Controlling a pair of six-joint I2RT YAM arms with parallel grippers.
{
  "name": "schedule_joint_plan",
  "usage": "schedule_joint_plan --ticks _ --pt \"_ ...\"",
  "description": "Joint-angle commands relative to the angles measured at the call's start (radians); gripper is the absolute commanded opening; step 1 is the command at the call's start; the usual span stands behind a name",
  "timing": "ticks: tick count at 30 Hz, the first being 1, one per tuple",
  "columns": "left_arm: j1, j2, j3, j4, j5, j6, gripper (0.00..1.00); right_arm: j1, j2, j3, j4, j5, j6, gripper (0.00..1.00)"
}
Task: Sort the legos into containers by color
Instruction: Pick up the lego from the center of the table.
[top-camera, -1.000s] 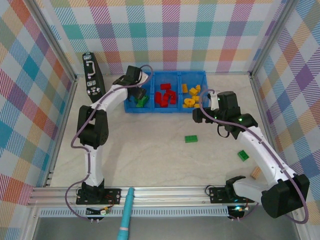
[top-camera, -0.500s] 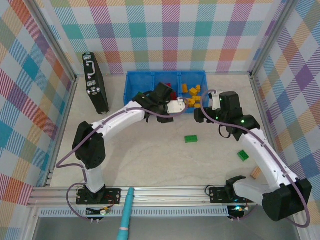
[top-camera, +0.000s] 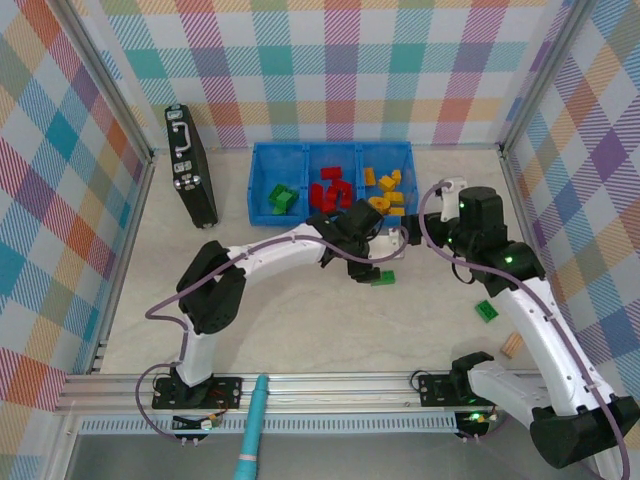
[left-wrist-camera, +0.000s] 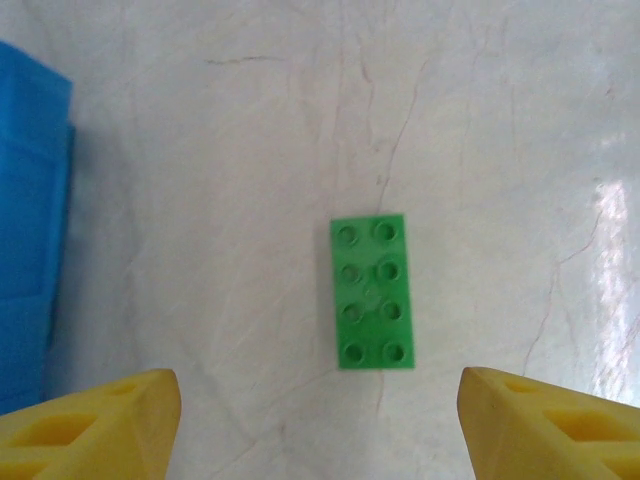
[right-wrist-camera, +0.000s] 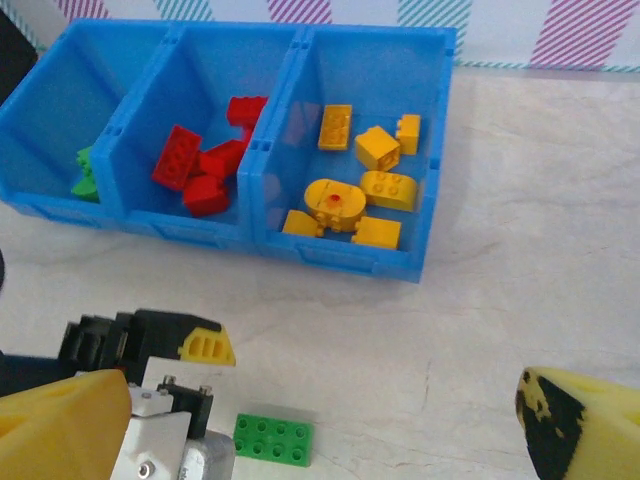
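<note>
A green lego (left-wrist-camera: 372, 292) lies flat on the table, studs up, just ahead of the gap of my left gripper (left-wrist-camera: 318, 425), which is open and holds nothing. From above, the left gripper (top-camera: 377, 265) hovers over that lego (top-camera: 382, 278). The blue container tray (top-camera: 258, 185) holds green legos (top-camera: 280, 198) on the left, red legos (top-camera: 330, 190) in the middle and yellow legos (top-camera: 385, 190) on the right. My right gripper (right-wrist-camera: 320, 430) is open and empty, a little in front of the tray (right-wrist-camera: 340, 262). A second green lego (top-camera: 486, 311) lies at the right.
A black case (top-camera: 190, 170) stands at the back left beside the tray. A tan wooden block (top-camera: 512, 345) lies near the right arm's base. Plaid walls enclose the table on three sides. The left wrist's body (right-wrist-camera: 150, 400) sits beside the green lego (right-wrist-camera: 273, 440).
My left arm has swung from the tray's left compartment rightward and nearer, to above the green lego on the table. The right arm has drawn back slightly to the right.
</note>
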Motion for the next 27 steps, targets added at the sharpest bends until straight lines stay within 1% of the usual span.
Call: schedule_joint_plan --ticks 1,6,12,17,21,24,27 --pt "-0.019 0.036 -0.015 0.067 0.057 -0.053 0.73 0.001 -0.043 0.014 0.025 0.011 -0.003 0.99" --pt "-0.025 0.091 0.010 0.090 0.077 -0.081 0.72 0.001 -0.051 0.019 0.021 0.014 -0.007 0.99" --pt "-0.025 0.139 0.009 0.115 0.057 -0.094 0.71 0.001 -0.065 0.016 0.014 0.029 -0.022 0.99" --pt "-0.025 0.170 0.005 0.156 0.039 -0.109 0.71 0.001 -0.073 0.012 -0.023 0.075 -0.041 0.99" --pt "-0.025 0.193 0.008 0.184 0.024 -0.117 0.72 0.000 -0.084 0.011 -0.020 0.078 -0.042 0.99" --pt "-0.025 0.211 0.017 0.187 0.037 -0.118 0.72 0.000 -0.082 0.003 -0.015 0.086 -0.050 0.99" --pt "-0.025 0.227 0.031 0.169 0.051 -0.118 0.71 0.001 -0.077 -0.004 -0.014 0.092 -0.053 0.99"
